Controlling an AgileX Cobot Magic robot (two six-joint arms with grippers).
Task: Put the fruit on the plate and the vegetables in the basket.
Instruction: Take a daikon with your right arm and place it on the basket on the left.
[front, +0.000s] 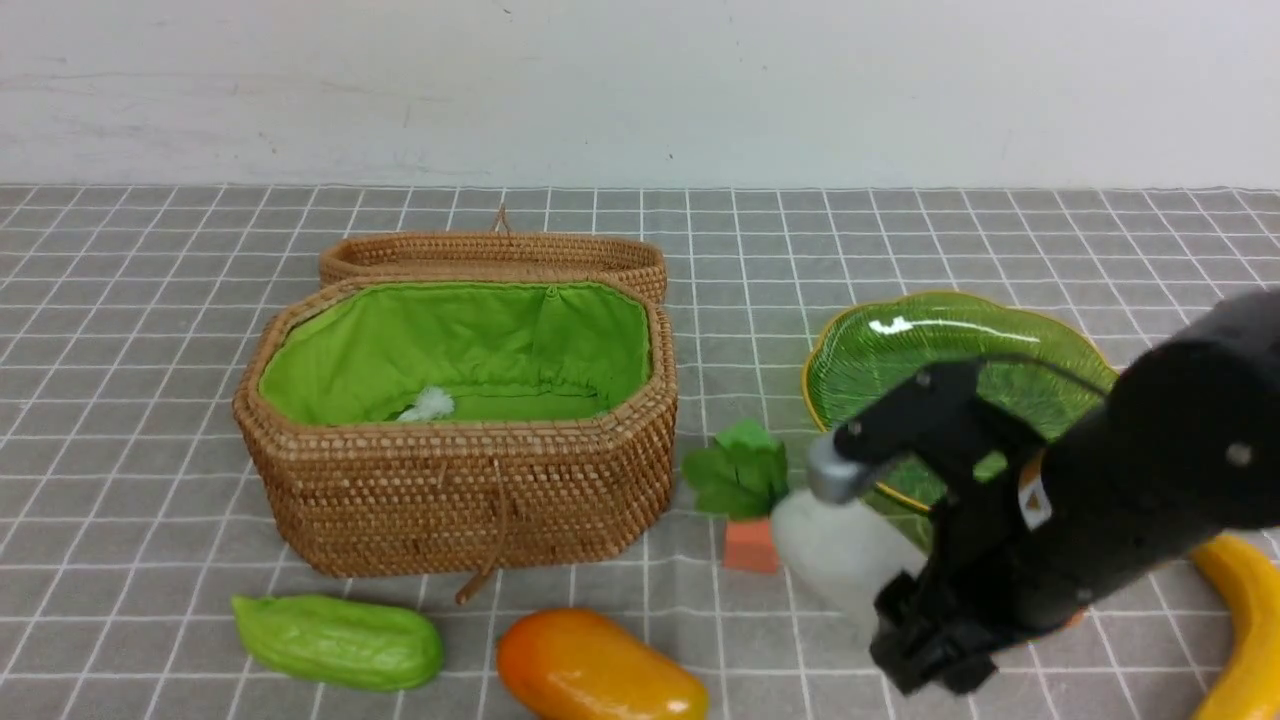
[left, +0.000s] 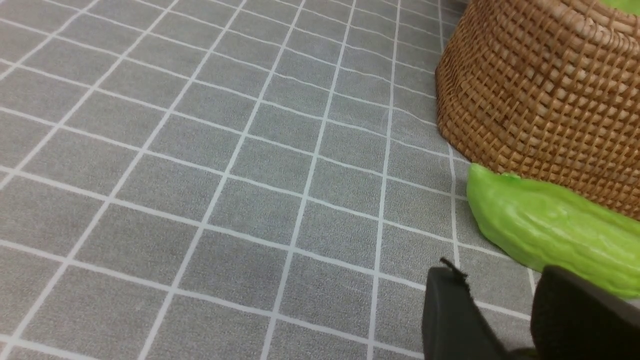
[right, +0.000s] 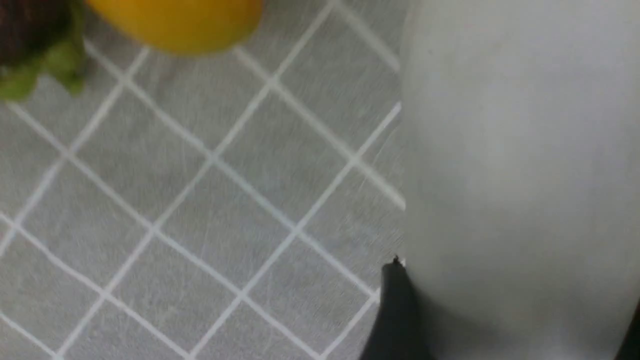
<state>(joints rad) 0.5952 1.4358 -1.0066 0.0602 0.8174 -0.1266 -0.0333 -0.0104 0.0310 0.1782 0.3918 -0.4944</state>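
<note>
None of the produce is delivered yet: the plate (front: 900, 345) and basket (front: 460, 490) are seen without it. Toward the worktop's near right, the white radish (front: 835, 560) is clamped by the right gripper (right: 515, 290). The left gripper (left: 497, 285) is held part-open and empty beside the gourd (left: 550, 230). Mango (front: 590, 670) and banana (front: 1240, 620) are left along the near edge. No writing can be read.

Lab-like tabletop, grey grid cloth (front: 150, 300), white wall (front: 640, 80)
</note>
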